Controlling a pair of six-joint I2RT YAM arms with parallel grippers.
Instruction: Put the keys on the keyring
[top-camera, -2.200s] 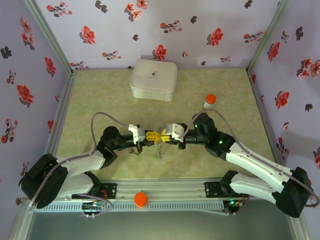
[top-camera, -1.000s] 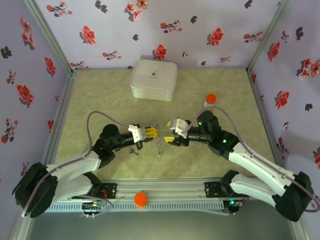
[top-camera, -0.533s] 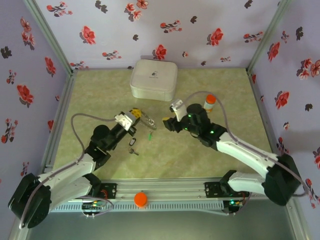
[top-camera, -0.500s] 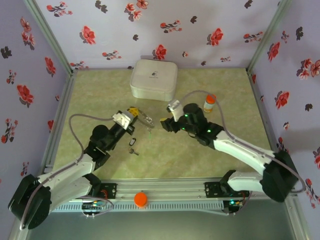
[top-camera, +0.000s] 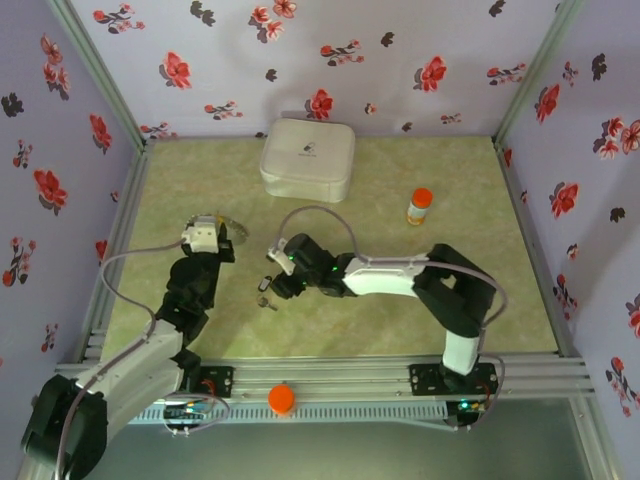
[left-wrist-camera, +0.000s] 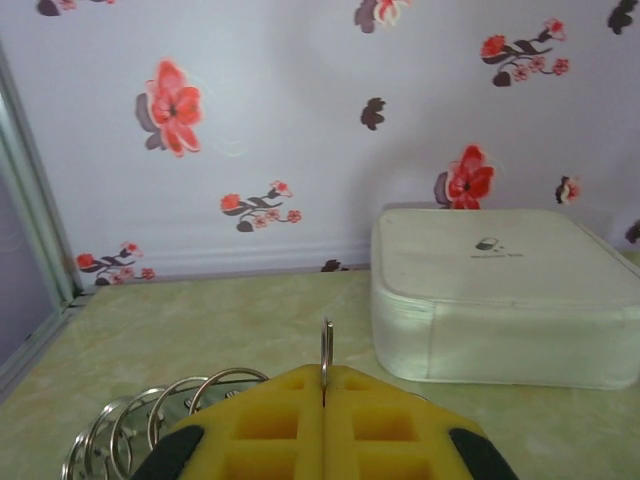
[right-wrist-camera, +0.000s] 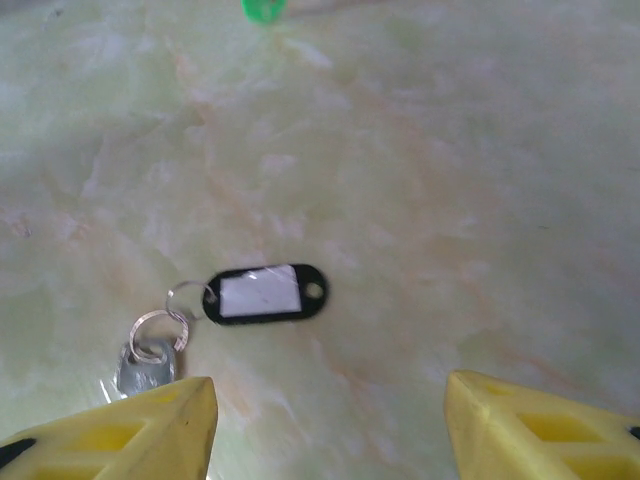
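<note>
right wrist: oval black key tag (right-wrist-camera: 262, 293) on glossy marbled table (right-wrist-camera: 450, 150).

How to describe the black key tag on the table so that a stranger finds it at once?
Start at the white case at the back of the green table, then come nearer to the right gripper, whose yellow jaws stand open. Just ahead of them lies the key tag: a black oval with a white label, ringed to a silver key, unlike the green tab beyond.

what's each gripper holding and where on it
The left gripper pinches the keyring by one wire loop; the right gripper, open above the key, holds nothing.
</note>
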